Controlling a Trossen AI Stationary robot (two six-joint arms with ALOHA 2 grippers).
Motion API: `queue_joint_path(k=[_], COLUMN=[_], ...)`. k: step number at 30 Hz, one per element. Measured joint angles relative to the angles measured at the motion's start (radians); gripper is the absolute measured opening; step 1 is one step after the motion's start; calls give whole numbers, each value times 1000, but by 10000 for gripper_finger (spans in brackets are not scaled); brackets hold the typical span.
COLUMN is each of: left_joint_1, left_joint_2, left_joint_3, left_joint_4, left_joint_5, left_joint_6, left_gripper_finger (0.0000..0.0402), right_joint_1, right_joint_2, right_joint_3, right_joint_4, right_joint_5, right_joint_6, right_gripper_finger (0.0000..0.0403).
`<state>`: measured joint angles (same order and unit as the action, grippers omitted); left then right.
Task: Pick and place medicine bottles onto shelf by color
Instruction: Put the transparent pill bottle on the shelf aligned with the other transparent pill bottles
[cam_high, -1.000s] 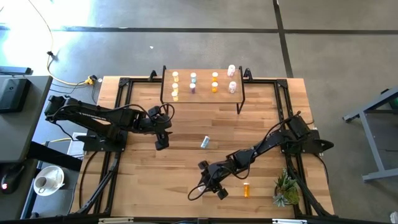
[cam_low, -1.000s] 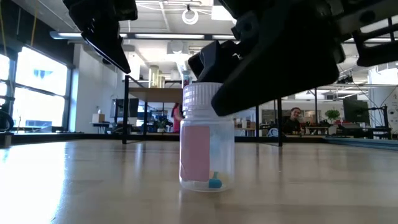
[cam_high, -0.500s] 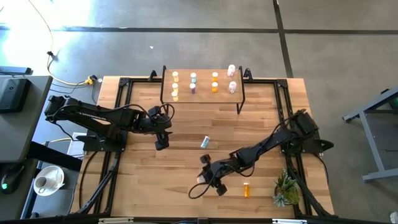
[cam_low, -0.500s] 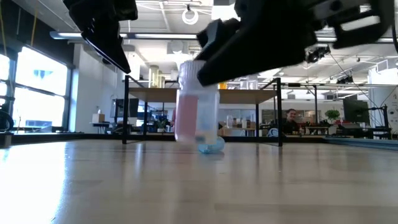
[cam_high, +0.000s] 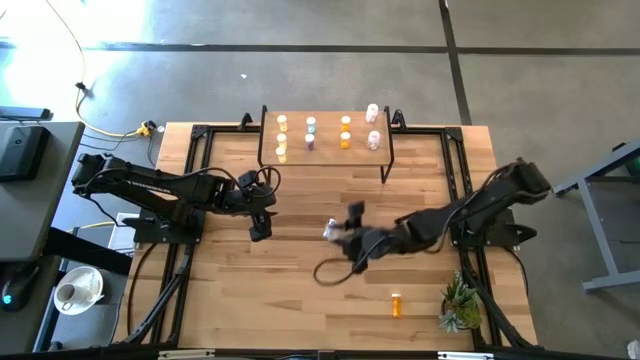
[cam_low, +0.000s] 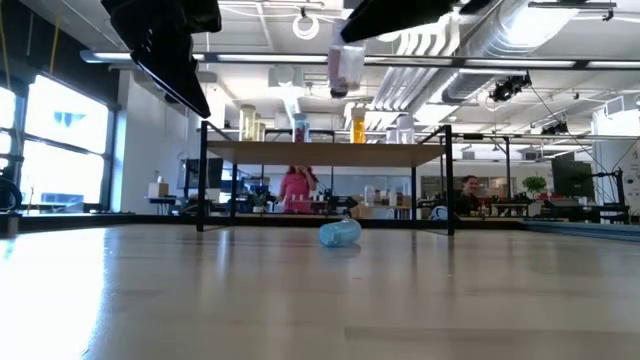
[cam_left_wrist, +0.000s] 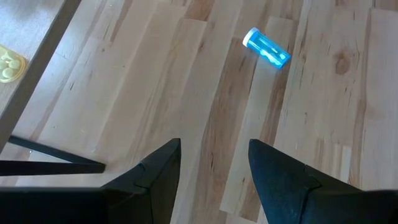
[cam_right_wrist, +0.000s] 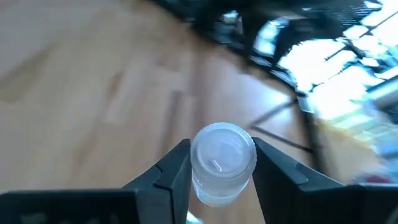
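My right gripper (cam_right_wrist: 222, 163) is shut on a clear pill bottle with a pink label (cam_low: 345, 66) and holds it high above the middle of the table (cam_high: 345, 236). A light blue bottle (cam_low: 340, 232) lies on its side on the tabletop; it also shows in the left wrist view (cam_left_wrist: 266, 48). The shelf (cam_high: 325, 150) stands at the far edge, with yellow, blue-white, orange and pink bottles in columns on top. An orange bottle (cam_high: 397, 304) lies near the front right. My left gripper (cam_left_wrist: 214, 168) is open and empty, left of centre (cam_high: 261, 226). My right gripper pinches the pink bottle at its upper end, on the sides just under the white cap (cam_right_wrist: 222, 149), between its two fingers (cam_right_wrist: 171, 171). The bottle hangs tilted below the gripper, lifted well clear of the table.
A small green plant (cam_high: 460, 305) stands at the front right corner. Black frame rails (cam_high: 190, 170) run along the table's left and right sides. A person in red (cam_low: 296, 188) is in the room far behind the shelf. Bare wood lies between the blue bottle and the shelf.
My right gripper has lifted the pink bottle off the table near the front middle. It has carried the bottle up and toward the far edge, to above the lying blue bottle. The bottle has tilted.
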<state>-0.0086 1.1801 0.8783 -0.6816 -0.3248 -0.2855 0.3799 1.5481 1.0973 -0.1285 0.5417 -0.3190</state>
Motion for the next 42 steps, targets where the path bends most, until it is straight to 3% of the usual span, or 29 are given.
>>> queue_joint_path(k=[11,18,24,36,42], left_joint_1=[0,1,1,1,1], left_joint_2=[0,0,0,0,0], left_joint_3=[0,0,0,0,0], left_joint_4=[1,5,8,31,42], left_joint_5=[0,0,0,0,0], left_joint_6=[0,0,0,0,0], left_gripper_finger=[179,179,179,179,179], right_joint_1=[-134,-232,-327,-485,-609], right_joint_2=[-284,-439,-490,-503,-503], right_joint_3=[0,0,-6,-320,-340], right_joint_4=[-136,-232,-422,-112,-65], right_joint_5=[157,158,135,74,-99], right_joint_6=[-4,37,224,284,361], right_gripper_finger=[124,124,124,124,124])
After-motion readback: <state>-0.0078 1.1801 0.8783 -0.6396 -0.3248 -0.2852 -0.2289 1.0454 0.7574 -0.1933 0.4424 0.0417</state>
